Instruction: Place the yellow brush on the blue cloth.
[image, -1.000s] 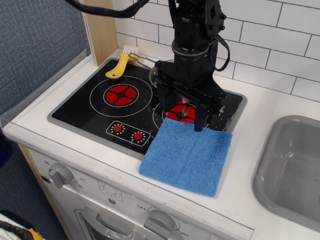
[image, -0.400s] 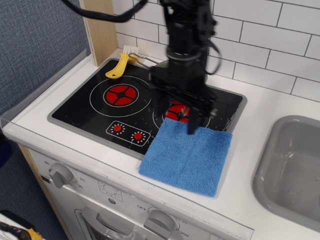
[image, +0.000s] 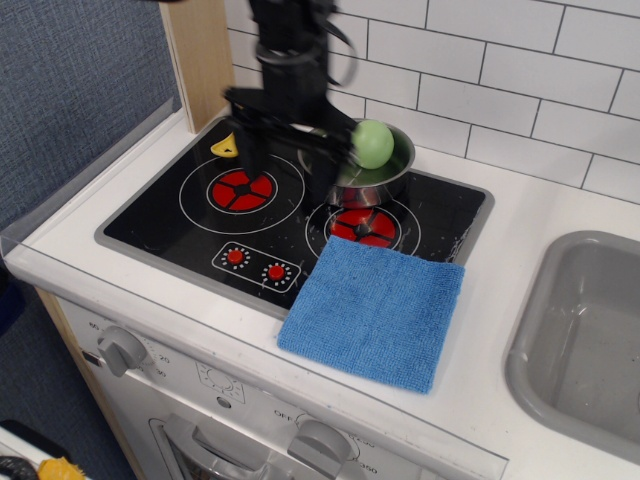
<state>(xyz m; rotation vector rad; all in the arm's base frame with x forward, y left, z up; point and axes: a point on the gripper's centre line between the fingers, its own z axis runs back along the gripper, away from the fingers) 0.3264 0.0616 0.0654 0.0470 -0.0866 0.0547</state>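
The yellow brush (image: 228, 146) lies at the back left of the black stove top (image: 170, 215); only its rounded handle end shows, the rest is hidden behind my gripper. My gripper (image: 285, 165) hangs over the back of the stove, just right of that handle end, with its jaws apart and nothing between them. The blue cloth (image: 375, 310) lies flat at the front, partly on the stove's right front corner and partly on the white counter, well away from the gripper.
A small metal pot (image: 368, 178) with a green ball (image: 372, 143) in it stands on the back right burner, close to the gripper. A grey sink (image: 590, 340) lies at the right. A wooden post (image: 200, 60) and the tiled wall stand behind.
My gripper has moved from above the cloth's far edge to the back left, toward the brush, uncovering the pot and green ball. Brush and cloth have not moved.
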